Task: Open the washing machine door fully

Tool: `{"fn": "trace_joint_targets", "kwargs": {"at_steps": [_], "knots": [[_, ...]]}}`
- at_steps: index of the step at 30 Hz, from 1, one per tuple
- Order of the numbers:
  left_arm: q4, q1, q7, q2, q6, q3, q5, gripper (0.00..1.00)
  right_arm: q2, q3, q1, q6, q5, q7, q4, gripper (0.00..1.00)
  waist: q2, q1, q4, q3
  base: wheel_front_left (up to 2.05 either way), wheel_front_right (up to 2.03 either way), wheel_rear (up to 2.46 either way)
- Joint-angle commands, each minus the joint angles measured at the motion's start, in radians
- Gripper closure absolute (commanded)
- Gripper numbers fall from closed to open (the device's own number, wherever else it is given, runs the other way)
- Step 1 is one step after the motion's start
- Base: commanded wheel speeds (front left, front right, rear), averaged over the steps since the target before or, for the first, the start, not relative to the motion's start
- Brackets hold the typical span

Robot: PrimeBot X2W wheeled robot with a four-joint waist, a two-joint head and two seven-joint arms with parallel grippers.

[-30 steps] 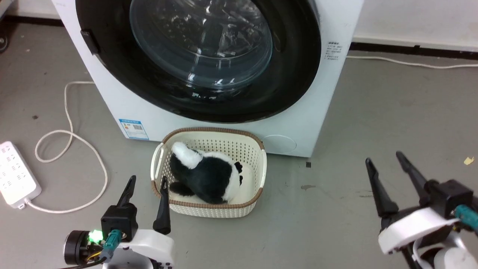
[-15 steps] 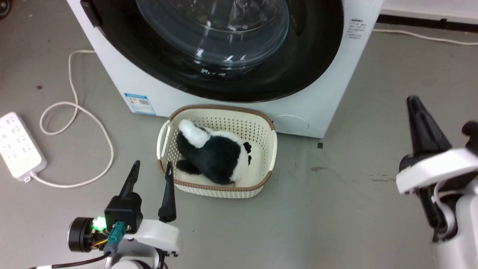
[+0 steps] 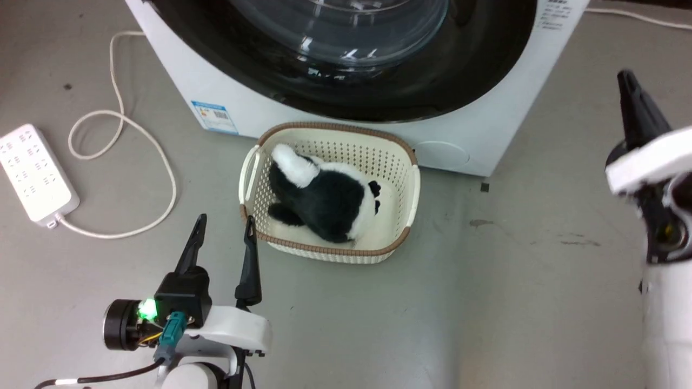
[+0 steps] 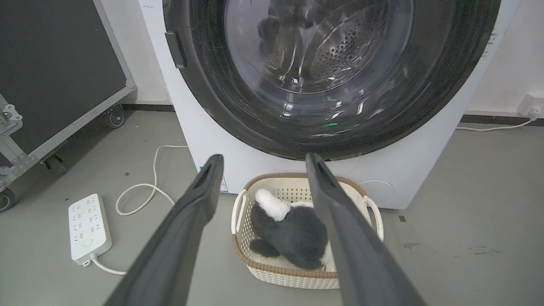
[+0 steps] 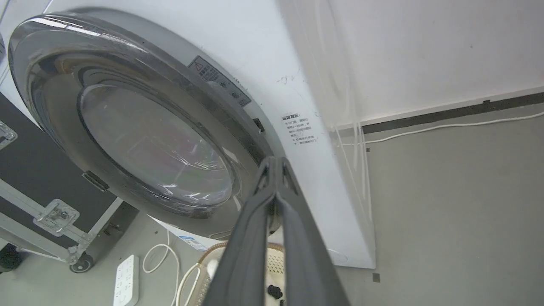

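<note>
Grey floor (image 3: 513, 302) throughout, scuffed, with a white wall behind. Standing on it: white washing machine (image 3: 486, 129), front turned toward the robot.

Washing machine door (image 3: 470, 70) noted ajar, right edge swung slightly out from the machine's front. Round and glossy black, hence no long axis to record. Flat face pointing outward over the basket, toward the robot. Clear glass window at centre, with perforated drum visible through it from the left wrist. Dark latch tab (image 4: 175, 49) at the door's left rim.

Blue label (image 3: 215, 116) low on the front at left, round cap (image 3: 442, 155) low at right.

Cream basket (image 3: 415, 183) on the floor just before the machine, holding a black-and-white plush toy (image 3: 324, 200).

Left tool (image 3: 225, 219) low over the floor, just beside the basket's near left corner. Fingers spread, gripping nothing, aimed up at the door.

Right tool (image 5: 275, 160) raised at the machine's right side, well apart from the basket. Fingertips pressed together on nothing, lined up with the door's right rim. Contact with the door not determinable.

Power strip (image 3: 35, 173) and looped white cord (image 3: 135, 140) on the floor to the left, with a black wheeled case (image 4: 55, 63) beyond.
</note>
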Motion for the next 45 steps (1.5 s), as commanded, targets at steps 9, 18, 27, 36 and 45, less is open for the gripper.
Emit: {"fn": "trace_joint_targets", "kwargs": {"at_steps": [9, 18, 27, 36, 45], "knots": [[-0.008, -0.04, -0.027, 0.001, 0.021, -0.024, -0.011, 0.0, 0.008, -0.086, -0.213, 0.0, 0.078, 0.133, 0.149, 1.0, 0.0, -0.0002, 0.034, 0.055, 0.0, 0.0, 0.0], [-0.012, -0.067, -0.05, 0.001, 0.044, -0.054, -0.022, 0.0, -0.016, -0.199, -0.452, 0.0, 0.116, 0.264, 0.373, 1.0, 0.0, -0.0002, 0.077, 0.116, 0.0, 0.0, 0.0], [-0.012, -0.088, -0.069, 0.001, 0.064, -0.08, -0.027, 0.0, -0.042, -0.296, -0.639, -0.001, 0.159, 0.364, 0.556, 1.0, 0.0, -0.0002, 0.111, 0.163, 0.0, 0.0, 0.0], [-0.015, -0.111, -0.088, 0.001, 0.084, -0.102, -0.034, 0.0, -0.083, -0.383, -0.817, -0.001, 0.204, 0.448, 0.738, 1.0, 0.0, -0.0002, 0.14, 0.206, 0.0, 0.0, 0.0], [-0.003, -0.124, -0.107, 0.001, 0.1, -0.116, -0.034, 0.0, -0.107, -0.428, -0.851, -0.001, 0.235, 0.549, 0.859, 1.0, 0.0, -0.0002, 0.152, 0.187, 0.0, 0.0, 0.0]]}}
